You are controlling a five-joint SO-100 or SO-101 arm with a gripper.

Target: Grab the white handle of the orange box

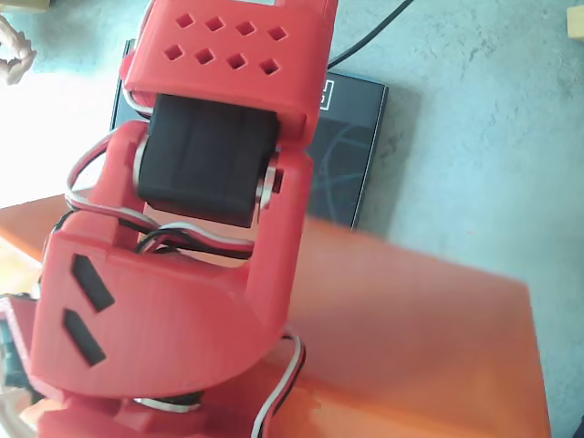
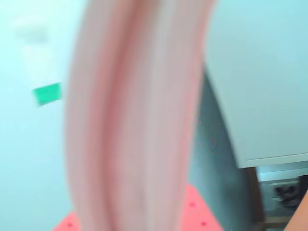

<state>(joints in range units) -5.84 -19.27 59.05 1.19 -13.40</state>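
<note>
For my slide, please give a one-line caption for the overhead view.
Red robot arm fills the frame above the orange box, partly hiding a flat black box.

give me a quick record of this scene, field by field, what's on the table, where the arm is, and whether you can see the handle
surface: grey-blue table
orange box: large flat orange top, lower half of the overhead view
black box: flat, dark, partly under the arm, behind the orange box
arm: red printed body with black motor, fills the left of the overhead view
white handle: not visible in either view
pincer: not identifiable; wrist view blocked by a blurred pale pink shape
cable: black, at the top
</note>
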